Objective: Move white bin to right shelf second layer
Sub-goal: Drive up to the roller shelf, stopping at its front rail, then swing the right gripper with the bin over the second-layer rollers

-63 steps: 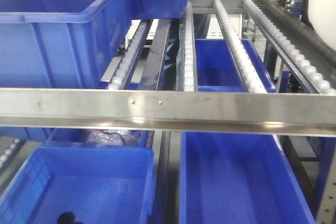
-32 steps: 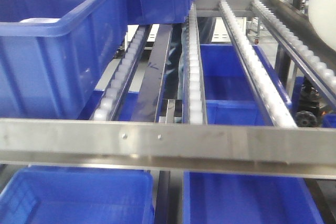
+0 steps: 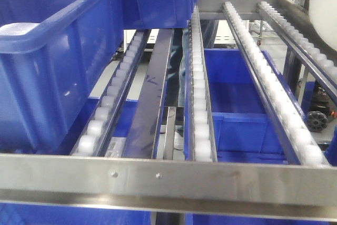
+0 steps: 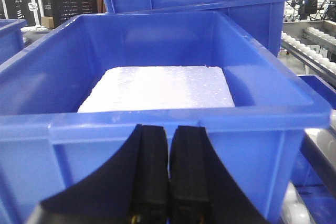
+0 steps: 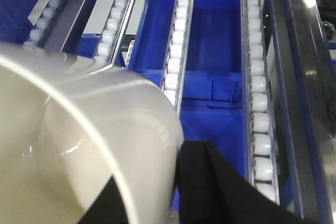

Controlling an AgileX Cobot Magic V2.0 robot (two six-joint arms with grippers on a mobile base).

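Both grippers, left and right, show matte black, wedge-shaped jaws, seemingly rubber-faced on the left.

Glossy plastic white bin — brushed steel front rail, plastic rollers

A crate sits on the left of the roller tracks behind the front rail, with another crate on the level below.
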